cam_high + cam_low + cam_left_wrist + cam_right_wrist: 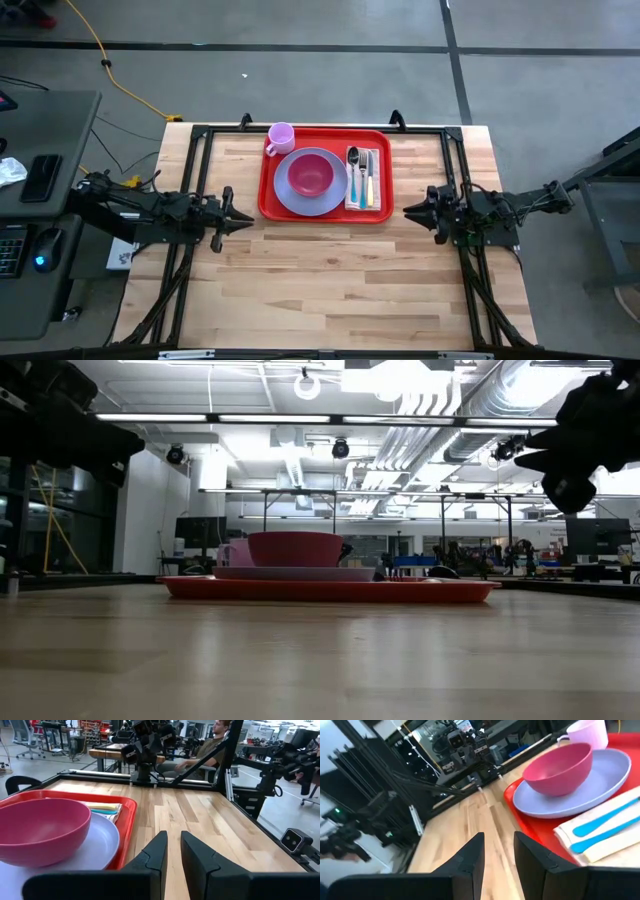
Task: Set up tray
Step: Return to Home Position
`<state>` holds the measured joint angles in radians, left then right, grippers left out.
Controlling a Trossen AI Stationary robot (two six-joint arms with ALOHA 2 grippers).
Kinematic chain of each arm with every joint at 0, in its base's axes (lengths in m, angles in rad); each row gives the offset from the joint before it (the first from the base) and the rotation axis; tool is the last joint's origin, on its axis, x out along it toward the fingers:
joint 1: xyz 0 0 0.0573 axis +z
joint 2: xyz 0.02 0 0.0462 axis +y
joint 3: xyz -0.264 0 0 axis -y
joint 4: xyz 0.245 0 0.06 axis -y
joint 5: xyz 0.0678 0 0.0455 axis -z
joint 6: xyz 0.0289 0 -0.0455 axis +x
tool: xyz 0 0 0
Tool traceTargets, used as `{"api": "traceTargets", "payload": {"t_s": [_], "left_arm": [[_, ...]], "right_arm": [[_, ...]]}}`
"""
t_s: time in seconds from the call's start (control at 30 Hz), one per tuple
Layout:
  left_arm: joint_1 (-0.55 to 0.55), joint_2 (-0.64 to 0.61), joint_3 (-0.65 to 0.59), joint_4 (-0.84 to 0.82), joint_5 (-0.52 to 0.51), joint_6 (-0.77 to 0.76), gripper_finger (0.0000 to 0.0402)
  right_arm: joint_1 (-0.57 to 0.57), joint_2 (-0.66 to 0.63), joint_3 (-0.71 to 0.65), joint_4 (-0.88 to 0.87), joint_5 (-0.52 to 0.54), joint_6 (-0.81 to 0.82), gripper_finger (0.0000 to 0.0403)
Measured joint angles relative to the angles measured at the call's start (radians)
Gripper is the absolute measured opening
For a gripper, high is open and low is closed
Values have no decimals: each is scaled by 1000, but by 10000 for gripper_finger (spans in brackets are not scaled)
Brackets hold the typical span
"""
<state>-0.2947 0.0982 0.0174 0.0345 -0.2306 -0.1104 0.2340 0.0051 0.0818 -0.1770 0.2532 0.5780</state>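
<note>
Your big flat red plastic tray [328, 136] is sitting on the light wooden table [330, 290], toward 12 o'clock from the table's middle. A round lavender plate [330, 203] is lying on the tray, and a dark pink bowl [310, 175] is sitting on the plate. A small pale pink cup [281, 137] is standing at 11 o'clock from the plate. At 3 o'clock from the plate a light napkin [383, 200] is lying flat, with blue and yellow plastic cutlery [363, 178] lying on it side by side.

Your left gripper [247, 217] is hanging above the table at 8 o'clock from the tray. It is pointing toward the table's middle. Its fingers are showing only a thin gap and are holding nothing. Your right gripper [408, 211] is hanging at 4 o'clock from the tray, near its corner but not touching it. Its fingers are a little way apart and are holding nothing.
</note>
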Motion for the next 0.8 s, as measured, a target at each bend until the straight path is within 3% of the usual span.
{"api": "traceTargets", "payload": {"t_s": [0.8], "left_arm": [[0, 0, 0, 0, 0, 0, 85]], "right_arm": [[0, 0, 0, 1, -2, -10, 83]]}}
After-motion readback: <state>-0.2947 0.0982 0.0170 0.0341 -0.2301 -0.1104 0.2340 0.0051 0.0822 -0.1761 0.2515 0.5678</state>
